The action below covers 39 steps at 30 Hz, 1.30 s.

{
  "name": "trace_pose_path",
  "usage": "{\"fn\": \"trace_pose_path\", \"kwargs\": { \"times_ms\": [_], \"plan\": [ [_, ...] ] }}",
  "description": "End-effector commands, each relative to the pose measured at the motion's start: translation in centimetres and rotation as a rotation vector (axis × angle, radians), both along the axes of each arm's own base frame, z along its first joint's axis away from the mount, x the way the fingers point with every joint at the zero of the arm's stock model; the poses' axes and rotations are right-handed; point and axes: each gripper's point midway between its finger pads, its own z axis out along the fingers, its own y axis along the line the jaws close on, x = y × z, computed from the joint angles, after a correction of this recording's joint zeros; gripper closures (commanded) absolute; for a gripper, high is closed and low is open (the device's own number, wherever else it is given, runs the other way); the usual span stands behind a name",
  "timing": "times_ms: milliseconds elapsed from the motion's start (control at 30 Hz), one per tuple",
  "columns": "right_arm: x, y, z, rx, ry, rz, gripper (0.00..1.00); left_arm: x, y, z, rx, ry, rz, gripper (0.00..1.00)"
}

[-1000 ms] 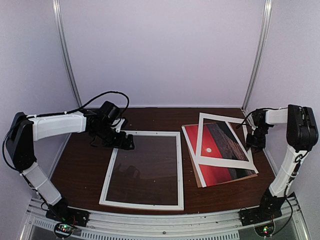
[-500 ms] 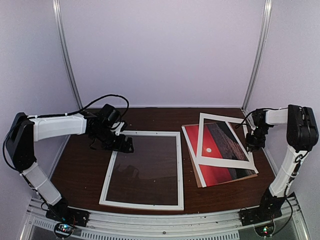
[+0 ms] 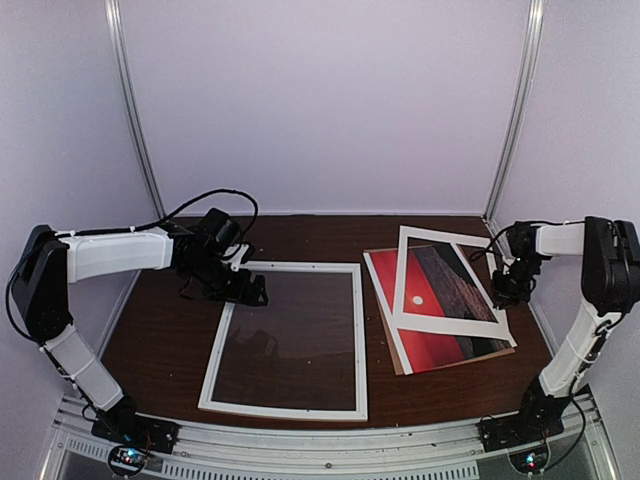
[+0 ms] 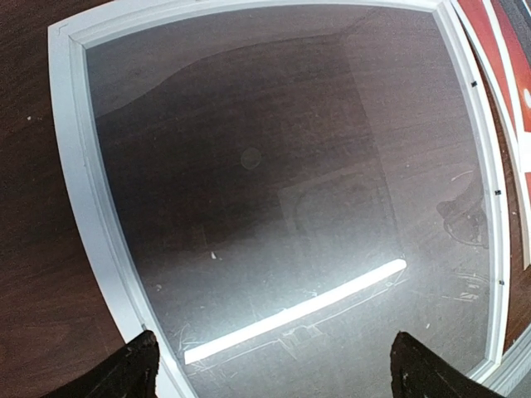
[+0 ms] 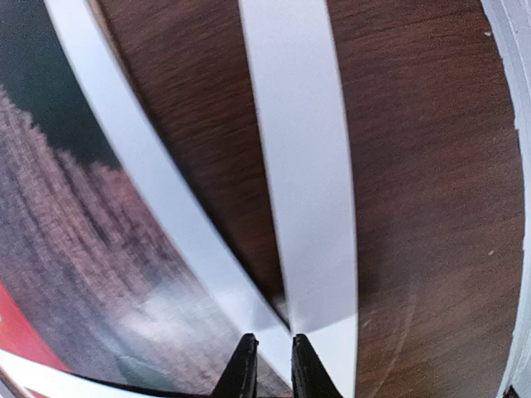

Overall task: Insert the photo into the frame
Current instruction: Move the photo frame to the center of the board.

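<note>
White frame (image 3: 283,409) flat on table (image 3: 160,340), photo (image 3: 430,345) right of it, under mat (image 3: 397,280)

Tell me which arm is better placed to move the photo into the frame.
Right. The right jaws are just above the edge of the mat lying on the photo, so that arm can likely clear it first. The left jaws hang open over the frame's far corner.
</note>
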Motion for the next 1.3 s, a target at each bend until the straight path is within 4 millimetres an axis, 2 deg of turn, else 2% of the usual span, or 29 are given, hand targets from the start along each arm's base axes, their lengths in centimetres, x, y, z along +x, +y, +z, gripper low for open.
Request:
{"fn": "trace_pose_path", "kwargs": {
  "times_ms": [0, 67, 200, 367, 533, 700, 933, 1133, 1267],
  "plan": [
    [0.7, 4.2, 2.6, 0.083, -0.099, 0.095, 0.78, 0.9, -0.8, 1.0, -0.054, -0.032, 0.005, 0.02],
    [1.4, 6.6, 3.2, 0.113, -0.13, 0.151, 0.66, 1.0, -0.9, 0.9, -0.056, -0.029, 0.008, 0.02],
    [2.6, 12.7, 3.6, 0.139, -0.143, 0.308, 0.55, 1.2, -1.0, 0.9, -0.062, -0.026, 0.008, 0.02],
    [3.4, 19.3, 2.9, 0.184, -0.125, 0.47, 0.5, 1.1, -1.1, 0.9, -0.065, -0.025, 0.009, 0.02],
    [3.1, 23.9, 1.4, 0.215, -0.08, 0.589, 0.48, 1.0, -1.0, 0.7, -0.061, -0.021, 0.011, 0.02],
    [1.7, 26.2, 0.1, 0.225, -0.032, 0.658, 0.49, 1.3, -0.4, -0.5, -0.018, -0.013, 0.029, 0.02],
    [-0.9, 27.7, -0.2, 0.242, 0.013, 0.707, 0.55, 1.9, 2.8, -3.5, 0.187, -0.007, 0.072, 0.02],
    [-3.3, 29.1, 0.3, 0.29, 0.019, 0.728, 0.58, 2.4, 4.5, -4.7, 0.263, -0.005, 0.091, 0.02],
    [-3.9, 29.5, 1.3, 0.292, -0.002, 0.736, 0.58, 2.8, 5.2, -5.2, 0.287, 0.0, 0.097, 0.02]
  ]
}}
